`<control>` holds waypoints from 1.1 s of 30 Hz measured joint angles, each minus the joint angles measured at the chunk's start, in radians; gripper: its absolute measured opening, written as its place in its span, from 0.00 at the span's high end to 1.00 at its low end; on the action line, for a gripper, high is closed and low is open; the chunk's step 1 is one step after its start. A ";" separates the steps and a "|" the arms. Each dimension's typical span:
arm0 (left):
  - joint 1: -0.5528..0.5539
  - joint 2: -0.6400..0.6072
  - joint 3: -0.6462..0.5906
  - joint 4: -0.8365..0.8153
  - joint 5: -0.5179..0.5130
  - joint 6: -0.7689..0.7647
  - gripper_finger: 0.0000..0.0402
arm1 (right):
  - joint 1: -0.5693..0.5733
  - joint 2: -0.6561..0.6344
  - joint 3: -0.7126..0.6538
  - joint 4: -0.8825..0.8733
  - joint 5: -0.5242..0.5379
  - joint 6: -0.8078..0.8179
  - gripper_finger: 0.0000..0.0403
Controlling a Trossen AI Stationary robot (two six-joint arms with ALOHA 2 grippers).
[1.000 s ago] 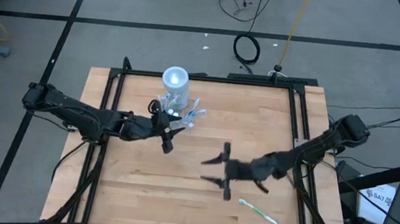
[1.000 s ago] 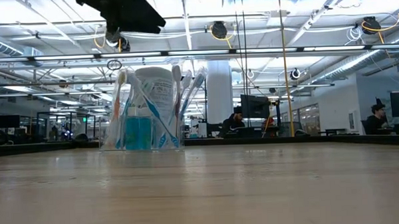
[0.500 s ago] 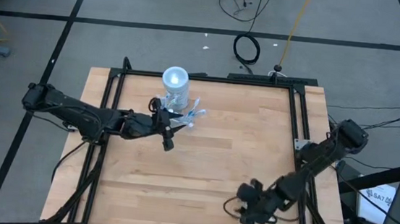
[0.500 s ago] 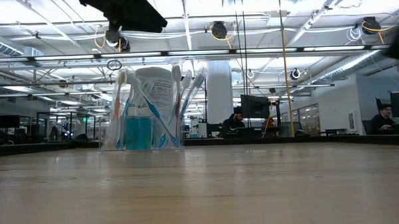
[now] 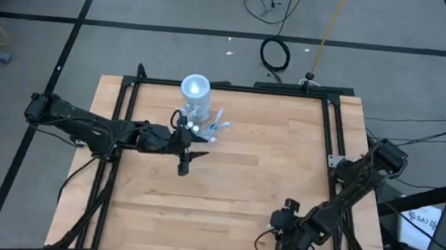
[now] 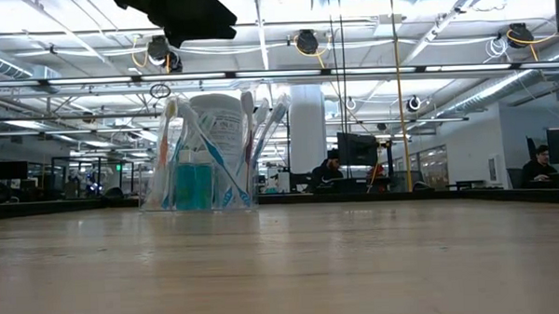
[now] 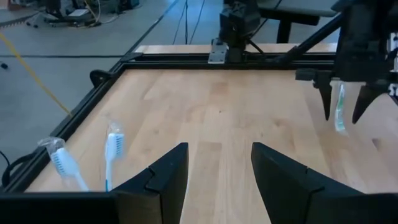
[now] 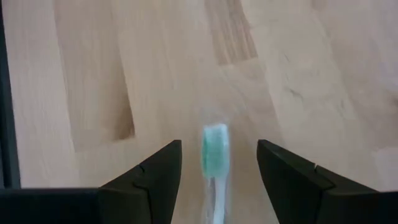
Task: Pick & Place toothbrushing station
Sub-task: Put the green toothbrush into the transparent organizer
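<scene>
Wooden table (image 5: 226,182): your right gripper (image 8: 214,165) hung jaws apart over the green toothbrush (image 8: 215,148); centring first looked wise. Left gripper (image 5: 188,156) waited, jaws apart, beside the toothbrushing station (image 5: 195,98).

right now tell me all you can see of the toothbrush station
The station is a clear plastic holder standing upright on the table near its far edge. A tall cylinder with a pale round top stands just behind it. Toothbrushes lean in it, and a teal bottle shows inside. The left gripper is open beside it, not holding it.
</scene>
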 joint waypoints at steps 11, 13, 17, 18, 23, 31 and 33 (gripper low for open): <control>0.000 0.000 0.000 0.000 0.000 -0.005 0.55 | 0.002 0.021 0.000 0.008 -0.033 -0.038 0.50; 0.000 0.000 0.000 0.000 0.000 -0.005 0.55 | 0.004 0.042 0.000 -0.007 -0.061 -0.044 0.50; 0.000 0.000 0.000 0.000 0.000 -0.006 0.55 | 0.009 0.072 0.005 -0.006 -0.068 -0.046 0.50; 0.000 0.000 0.000 0.000 0.000 -0.006 0.55 | 0.009 0.078 0.006 -0.008 -0.075 -0.048 0.50; 0.000 0.000 0.000 0.001 0.000 -0.006 0.55 | 0.008 0.094 0.005 -0.018 -0.089 -0.103 0.58; -0.010 0.000 0.000 0.000 0.001 -0.009 0.55 | 0.004 0.097 0.002 0.005 -0.013 -0.154 0.87; -0.015 0.000 0.000 0.000 0.001 -0.001 0.55 | -0.002 0.097 0.001 0.038 0.014 -0.189 0.93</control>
